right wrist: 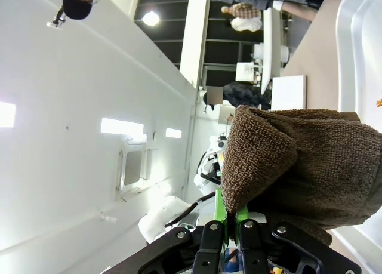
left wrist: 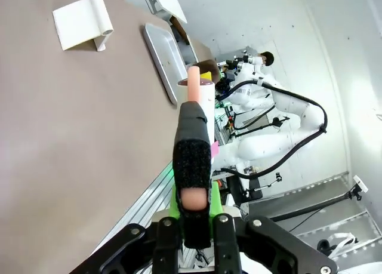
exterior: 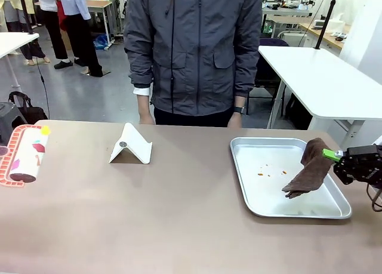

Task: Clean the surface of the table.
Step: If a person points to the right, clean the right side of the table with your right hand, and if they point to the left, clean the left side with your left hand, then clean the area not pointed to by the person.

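The brownish table (exterior: 179, 220) stretches across the front view. At its right edge my right gripper (exterior: 335, 156) is shut on a brown cloth (exterior: 307, 169), which hangs down into the metal tray (exterior: 262, 211). In the right wrist view the cloth (right wrist: 298, 160) bunches over my right gripper (right wrist: 230, 223). My left gripper (left wrist: 192, 184) is shut on the black-wrapped handle (left wrist: 192, 148) of a white roller (left wrist: 202, 92). That roller (exterior: 27, 154), with coloured scraps stuck to it, is held up above the table's far left.
A few orange crumbs (exterior: 262, 174) lie in the tray. A white folded stand (exterior: 131, 145) sits left of the middle. A person in a grey jacket (exterior: 191, 47) stands at the far edge, hands down. A white table (exterior: 322, 83) stands behind on the right.
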